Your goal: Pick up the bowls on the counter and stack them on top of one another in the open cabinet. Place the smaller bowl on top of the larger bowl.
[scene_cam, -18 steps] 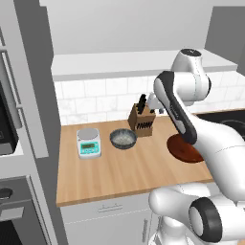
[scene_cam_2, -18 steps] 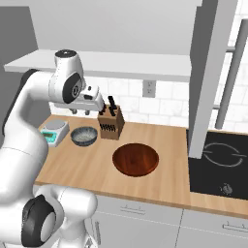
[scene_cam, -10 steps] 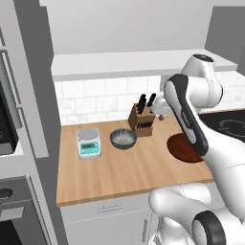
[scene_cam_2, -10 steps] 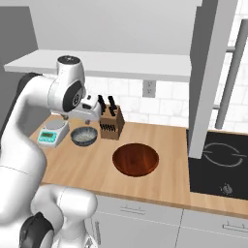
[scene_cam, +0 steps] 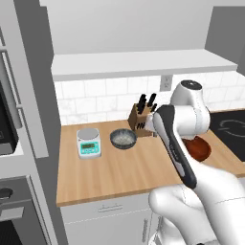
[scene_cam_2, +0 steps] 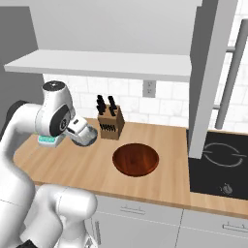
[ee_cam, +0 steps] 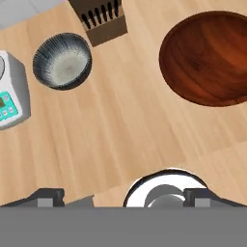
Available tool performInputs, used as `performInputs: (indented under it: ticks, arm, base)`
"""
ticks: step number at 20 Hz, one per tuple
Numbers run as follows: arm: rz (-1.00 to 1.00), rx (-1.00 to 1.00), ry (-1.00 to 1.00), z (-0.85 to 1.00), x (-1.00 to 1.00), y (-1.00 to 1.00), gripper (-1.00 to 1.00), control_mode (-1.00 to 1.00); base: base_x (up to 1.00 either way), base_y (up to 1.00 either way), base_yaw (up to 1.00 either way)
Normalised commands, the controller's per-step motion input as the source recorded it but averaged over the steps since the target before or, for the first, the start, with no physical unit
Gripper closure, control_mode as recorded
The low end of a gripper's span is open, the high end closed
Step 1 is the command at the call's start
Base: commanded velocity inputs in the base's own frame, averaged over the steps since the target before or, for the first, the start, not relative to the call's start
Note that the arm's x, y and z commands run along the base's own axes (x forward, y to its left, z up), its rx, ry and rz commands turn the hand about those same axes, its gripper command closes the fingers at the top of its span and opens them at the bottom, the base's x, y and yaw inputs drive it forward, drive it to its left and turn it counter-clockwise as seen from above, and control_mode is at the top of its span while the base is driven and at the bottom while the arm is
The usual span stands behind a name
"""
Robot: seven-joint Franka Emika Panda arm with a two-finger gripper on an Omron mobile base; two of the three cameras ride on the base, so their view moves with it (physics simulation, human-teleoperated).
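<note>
A: Where does the gripper [ee_cam: 123, 195] sit, and how are its jaws?

B: In the hand view it hangs above bare wood of the counter [ee_cam: 120, 125], looking down. The two dark finger tips [ee_cam: 46, 197] stand far apart at the bottom edge, so the jaws are wide, and nothing lies between them.

A: And the bowls, taken from the gripper?

B: Both lie ahead of it on the counter, neither touched. The small grey bowl [ee_cam: 62, 60] is ahead and off to one side, upright, its pale speckled inside showing. The wide reddish-brown bowl [ee_cam: 210, 58] is ahead on the other side, also upright. The two are well apart, with open wood between them.

A: Anything else close by?

B: A knife block [ee_cam: 100, 19] stands just beyond the grey bowl, between the two bowls but further from the gripper. A white scale [ee_cam: 10, 96] with a teal panel sits beside the grey bowl, on the side away from the brown one.

A: And the cabinet?

B: From the left base view, the open cabinet's white ledge [scene_cam: 139, 63] runs along the wall, above the counter and higher than the gripper.
</note>
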Motion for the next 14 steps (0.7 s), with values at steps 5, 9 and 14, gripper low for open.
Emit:
performInputs:
  ticks: [5, 9, 14]
  arm:
    - [-0.29, 0.17, 0.00, -0.39, 0.35, 0.23, -1.00, -1.00]
    - [-0.17, 0.16, 0.00, -0.22, 0.68, 0.21, -1.00, -1.00]
    - [-0.10, 0.02, 0.01, -0.22, 0.64, 0.08, -1.00, -1.00]
  base:
    - [0.00, 0.00, 0.00]
    - [0.00, 0.00, 0.00]
    - [0.00, 0.00, 0.00]
